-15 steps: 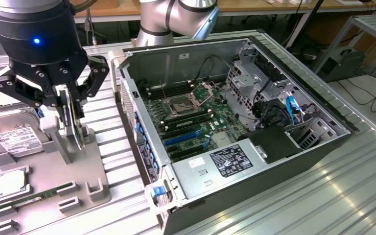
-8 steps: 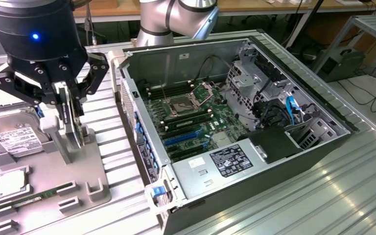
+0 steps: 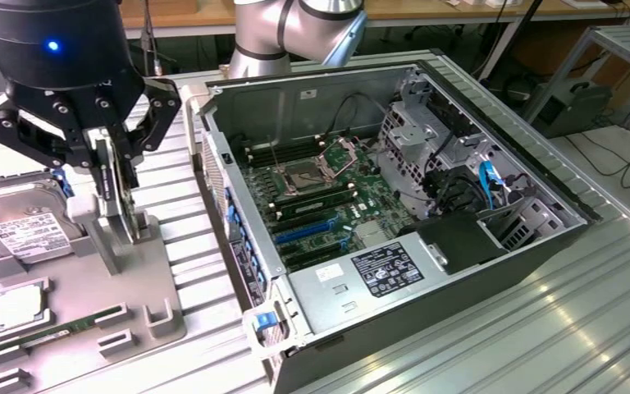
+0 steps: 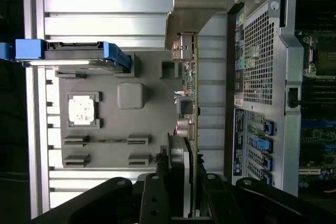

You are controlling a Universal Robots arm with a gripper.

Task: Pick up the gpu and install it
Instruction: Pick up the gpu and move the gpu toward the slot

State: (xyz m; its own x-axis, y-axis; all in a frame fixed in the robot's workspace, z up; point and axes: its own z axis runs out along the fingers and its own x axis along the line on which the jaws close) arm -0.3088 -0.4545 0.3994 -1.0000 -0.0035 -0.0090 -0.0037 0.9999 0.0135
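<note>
The gpu [image 3: 119, 187] is a thin dark card standing on edge at the upright slot of the grey holder [image 3: 129, 242], at the exterior view's left. My gripper [image 3: 112, 168] comes down on it from above, its black fingers [image 3: 153, 111] pressed to both faces of the card, shut on it. In the wrist view the gpu [image 4: 190, 93] shows edge-on, running away from my gripper [image 4: 187, 203]. I cannot tell whether the card's lower edge still rests in the slot. The open computer case [image 3: 326, 295] lies to the exterior view's right, with blue expansion slots [image 3: 302, 234] on its motherboard.
The grey fixture plate [image 3: 79, 283] also carries a hard drive [image 3: 22, 231], a processor chip [image 3: 17, 305] and a green memory stick [image 3: 43, 337]. The case's rear wall [image 4: 257, 61] stands close beside the card. Ribbed metal table [image 3: 534, 328] lies all around.
</note>
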